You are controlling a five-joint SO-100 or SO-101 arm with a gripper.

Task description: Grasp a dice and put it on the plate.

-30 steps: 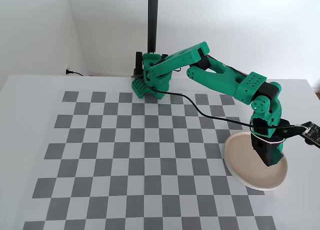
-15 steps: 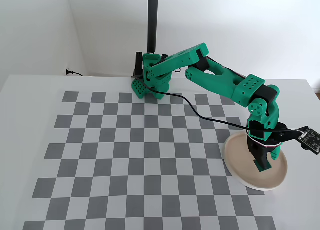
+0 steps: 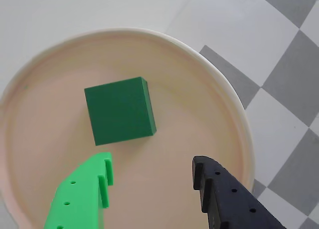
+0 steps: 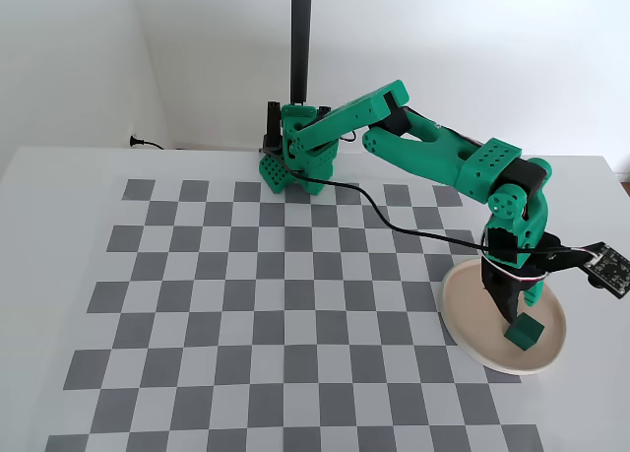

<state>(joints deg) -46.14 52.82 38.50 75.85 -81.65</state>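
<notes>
Released and spread wide, the claw [image 3: 152, 176] hangs over the plate [image 3: 219, 94]. Between its two fingers nothing is held. In the wrist view the dice [image 3: 119, 116] lies flat on the plate just beyond the fingertips, a little left, apart from them. As a cube it has no long axis; its edges are slightly turned against the fingers.

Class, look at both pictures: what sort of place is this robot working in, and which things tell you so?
Probably a hobby or lab test bench, not a kitchen. A small green arm is clamped by a dark pole on a white table with a printed checkerboard mat. The only props are a plate and a plain green dice.
</notes>
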